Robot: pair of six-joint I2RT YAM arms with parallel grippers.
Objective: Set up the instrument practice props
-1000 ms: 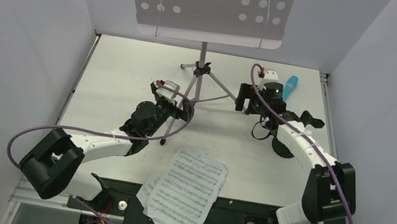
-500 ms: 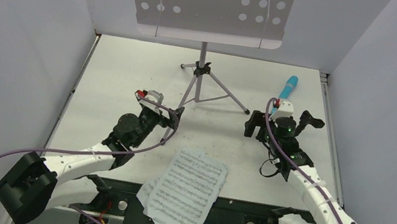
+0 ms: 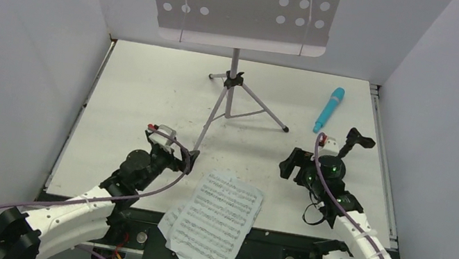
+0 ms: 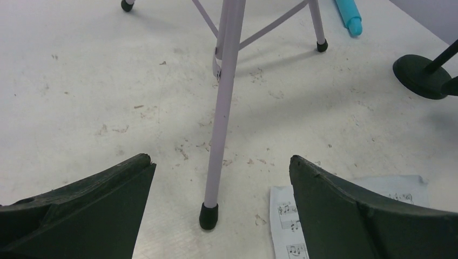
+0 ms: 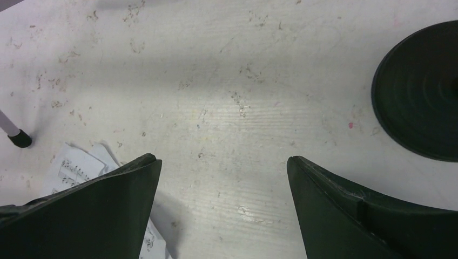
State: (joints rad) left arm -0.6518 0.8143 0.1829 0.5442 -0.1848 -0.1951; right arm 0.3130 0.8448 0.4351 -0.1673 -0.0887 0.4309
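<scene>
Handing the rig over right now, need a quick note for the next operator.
Left hand open, empty, facing the music stand front leg. Right hand open, empty, beside the mic stand.
Music stand's desk bare; sheet music lying at the near edge; microphone lying far right; mic stand clip empty.
Done: both stands up. Left: pages onto desk, microphone into clip.

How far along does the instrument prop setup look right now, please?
Done: the lilac music stand is upright, the black mic stand on its base. In hand: nothing; left end effector and right end effector are open, empty. Left: sheet-music pages lie at the table's near edge, not on the desk; the turquoise microphone lies flat, unclipped.
</scene>
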